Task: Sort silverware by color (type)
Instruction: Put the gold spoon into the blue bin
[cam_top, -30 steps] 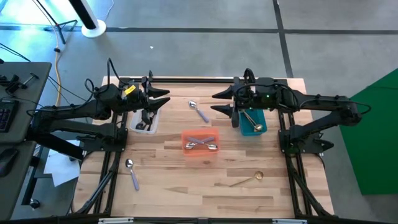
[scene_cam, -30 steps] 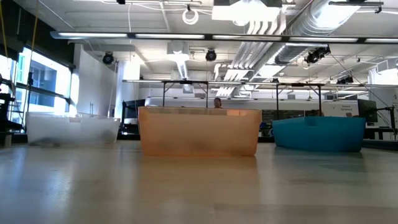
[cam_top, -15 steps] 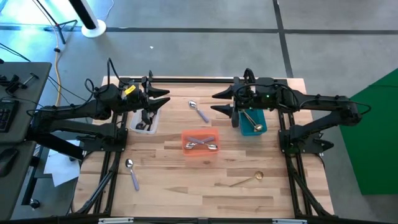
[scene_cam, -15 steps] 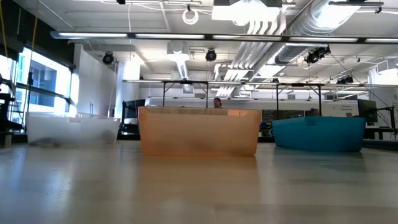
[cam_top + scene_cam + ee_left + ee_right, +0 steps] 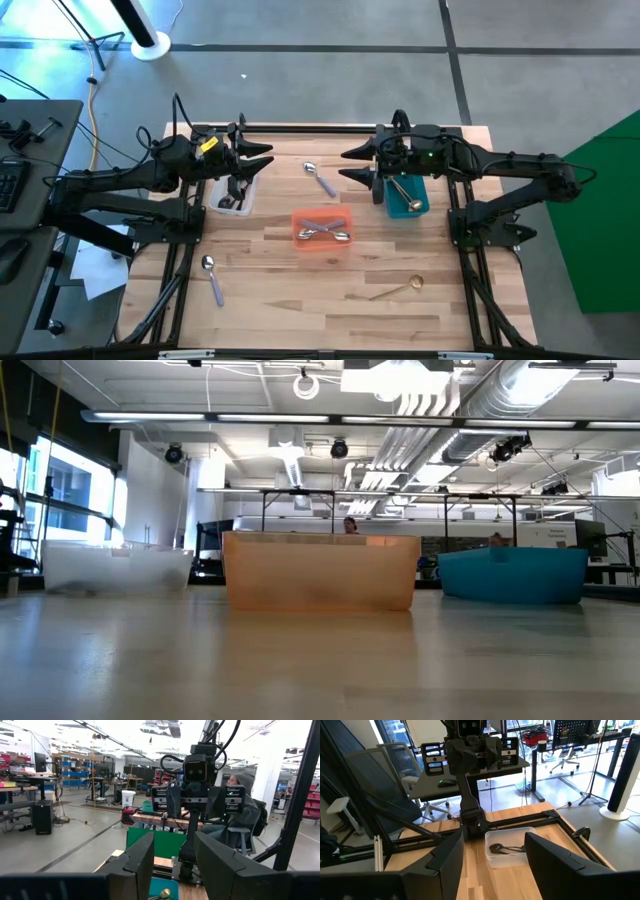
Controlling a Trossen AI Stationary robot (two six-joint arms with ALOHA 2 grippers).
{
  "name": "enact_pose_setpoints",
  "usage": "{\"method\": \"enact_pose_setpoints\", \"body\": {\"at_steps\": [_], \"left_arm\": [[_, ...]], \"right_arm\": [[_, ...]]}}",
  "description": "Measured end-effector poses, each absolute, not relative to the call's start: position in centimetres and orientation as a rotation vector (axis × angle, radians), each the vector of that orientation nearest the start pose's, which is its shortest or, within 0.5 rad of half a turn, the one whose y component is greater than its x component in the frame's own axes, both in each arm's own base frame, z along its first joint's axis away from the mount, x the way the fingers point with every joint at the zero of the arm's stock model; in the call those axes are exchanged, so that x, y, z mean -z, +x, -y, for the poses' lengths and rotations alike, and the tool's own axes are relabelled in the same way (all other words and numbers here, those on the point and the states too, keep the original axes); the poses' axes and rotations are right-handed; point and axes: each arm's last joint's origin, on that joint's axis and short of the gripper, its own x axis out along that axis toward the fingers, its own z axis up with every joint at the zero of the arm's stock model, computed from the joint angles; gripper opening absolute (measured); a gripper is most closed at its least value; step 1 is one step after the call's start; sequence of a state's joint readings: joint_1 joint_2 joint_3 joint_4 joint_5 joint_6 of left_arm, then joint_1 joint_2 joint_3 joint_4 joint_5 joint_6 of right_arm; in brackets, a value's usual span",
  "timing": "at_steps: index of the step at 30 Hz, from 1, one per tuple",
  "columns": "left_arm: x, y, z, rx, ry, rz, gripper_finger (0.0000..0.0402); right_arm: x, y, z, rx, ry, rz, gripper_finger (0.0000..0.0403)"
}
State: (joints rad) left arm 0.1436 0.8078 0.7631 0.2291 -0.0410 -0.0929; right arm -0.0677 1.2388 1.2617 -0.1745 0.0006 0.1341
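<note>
Bench [image 5: 330, 310] near edge mostly free; clear bin [image 5: 231, 195], orange bin [image 5: 321, 229], teal bin [image 5: 405, 195] block mid-row; loose spoons near left edge [image 5: 211, 278], right [image 5: 398, 289], far-centre [image 5: 319, 179].

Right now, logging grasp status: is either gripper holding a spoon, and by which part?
Nothing is held. The left gripper and right gripper are both open and empty above the table.

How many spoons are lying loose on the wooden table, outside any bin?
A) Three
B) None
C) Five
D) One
A: one lavender-handled spoon lies behind the orange bin, another near the front left, and a gold spoon at the front right.
</note>
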Motion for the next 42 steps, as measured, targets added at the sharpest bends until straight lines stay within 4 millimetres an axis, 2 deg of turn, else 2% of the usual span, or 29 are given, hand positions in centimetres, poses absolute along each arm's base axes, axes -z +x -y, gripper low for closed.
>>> {"method": "enact_pose_setpoints", "body": {"at_steps": [21, 32, 42], "left_arm": [[-36.10, 17.80, -2.69, -0.175, -0.083, 0.192, 0.0131], [-35.31, 17.91, -2.71, -0.178, -0.116, 0.113, 0.0131], [-35.31, 17.91, -2.71, -0.178, -0.121, 0.114, 0.0131]], "right_arm": [[-40.41, 27.24, 1.90, 0.099, 0.167, -0.144, 0.0197], [-40.19, 27.21, 1.88, 0.106, 0.312, -0.161, 0.0197], [-39.55, 27.08, 1.86, 0.113, 0.321, -0.228, 0.0197]]}}
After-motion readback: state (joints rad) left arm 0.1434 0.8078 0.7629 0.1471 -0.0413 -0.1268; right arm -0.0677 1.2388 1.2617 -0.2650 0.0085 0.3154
